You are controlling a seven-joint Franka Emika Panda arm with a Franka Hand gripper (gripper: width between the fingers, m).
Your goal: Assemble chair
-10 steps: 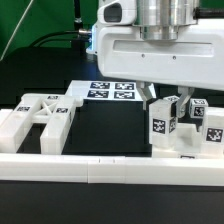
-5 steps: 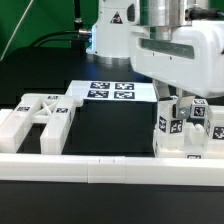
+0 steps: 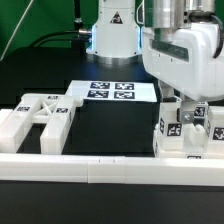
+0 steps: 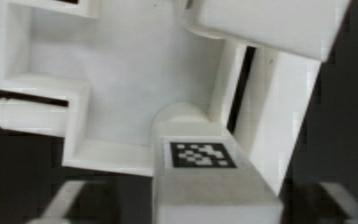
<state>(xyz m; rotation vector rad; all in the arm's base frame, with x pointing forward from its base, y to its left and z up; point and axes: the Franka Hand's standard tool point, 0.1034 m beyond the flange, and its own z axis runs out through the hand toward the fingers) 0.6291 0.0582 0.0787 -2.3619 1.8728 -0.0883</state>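
My gripper hangs over a cluster of white tagged chair parts at the exterior view's right, by the front rail. In the wrist view a white square leg with a tag lies between my fingers, with a dark gap on each side. The gripper is open around the leg and does not clamp it. Beyond the leg lies a white moulded chair panel. Another flat slotted chair panel lies at the exterior view's left.
The marker board lies on the black table behind the middle. A long white border rail runs along the front. The white robot base stands at the back.
The gripper has moved toward the exterior view's right over the tagged parts. The tagged leg under it has shifted a little the same way and turned; the other parts have not moved.
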